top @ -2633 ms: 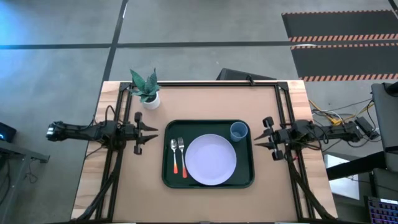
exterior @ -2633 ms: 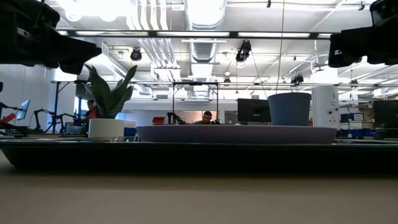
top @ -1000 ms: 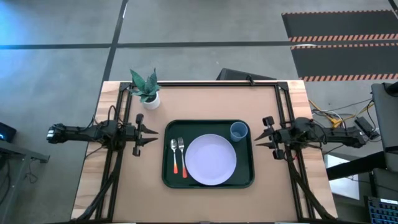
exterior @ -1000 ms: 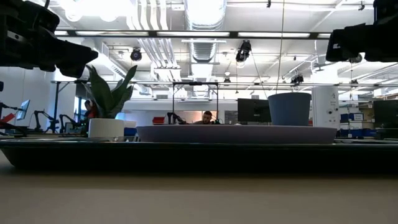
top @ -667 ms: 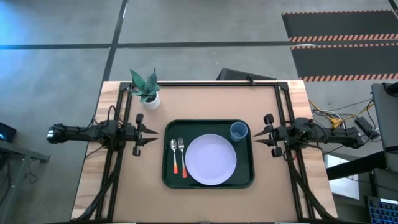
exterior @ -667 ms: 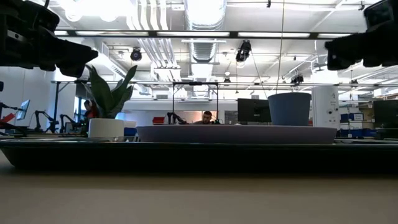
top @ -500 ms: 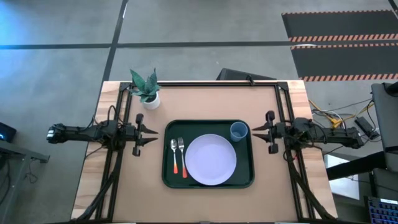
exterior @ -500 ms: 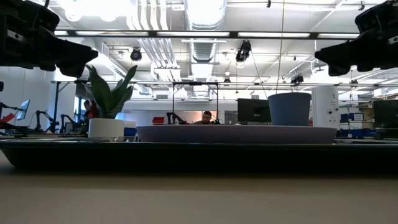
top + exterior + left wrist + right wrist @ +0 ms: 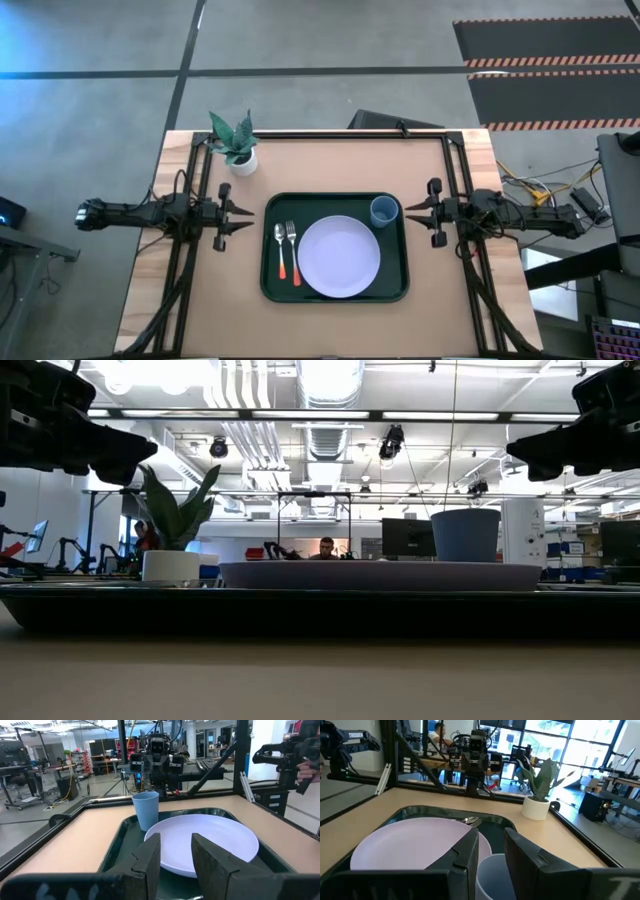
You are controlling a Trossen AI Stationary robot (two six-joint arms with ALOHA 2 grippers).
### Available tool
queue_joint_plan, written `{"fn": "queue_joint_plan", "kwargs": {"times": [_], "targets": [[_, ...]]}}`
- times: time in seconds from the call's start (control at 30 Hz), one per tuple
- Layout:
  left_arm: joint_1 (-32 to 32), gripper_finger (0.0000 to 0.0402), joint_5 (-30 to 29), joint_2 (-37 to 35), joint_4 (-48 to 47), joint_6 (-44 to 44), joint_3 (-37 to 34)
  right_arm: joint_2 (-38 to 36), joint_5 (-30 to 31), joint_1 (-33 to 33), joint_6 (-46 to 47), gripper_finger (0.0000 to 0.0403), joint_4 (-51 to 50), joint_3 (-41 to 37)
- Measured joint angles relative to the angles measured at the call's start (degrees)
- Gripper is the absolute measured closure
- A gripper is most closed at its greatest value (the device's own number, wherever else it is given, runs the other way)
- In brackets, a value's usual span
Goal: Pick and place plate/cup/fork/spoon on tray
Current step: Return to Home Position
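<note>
Left gripper point(image 9: 250, 217) hangs above the light wooden table point(image 9: 330, 165), just beside the left edge of the large dark green rectangular tray point(image 9: 266, 250) with a raised rim. Its two dark fingers are parted with a clear gap and nothing is between them. The right gripper point(image 9: 410, 217) hangs just beside the opposite edge of the tray, and its fingers are also apart and empty. The two grippers point toward each other across the tray.

All four task things lie on the tray. The round pale lavender plate point(image 9: 340, 257) is in the middle. The small round blue cup point(image 9: 384, 211) stands upright in the far right corner, just beside the plate. The spoon point(image 9: 281, 250) and the fork point(image 9: 293, 250), both with silver heads and red-orange handles, lie side by side left of the plate, the spoon on the outer side. A white pot with a green plant point(image 9: 240, 155) stands at the far left corner of the table, well apart from the tray.
</note>
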Motion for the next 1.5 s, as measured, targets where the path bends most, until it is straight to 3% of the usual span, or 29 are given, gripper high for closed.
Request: {"fn": "queue_joint_plan", "kwargs": {"times": [0.47,1.5], "targets": [[0.0,0.0309,0.0,0.2,0.0,0.0,0.0,0.9,0.0,0.0,4.1,0.0323,0.0,0.0],[0.0,0.0309,0.0,0.7,0.1,0.1,0.0,0.9,0.0,0.0,4.1,0.0323,0.0,0.0]]}}
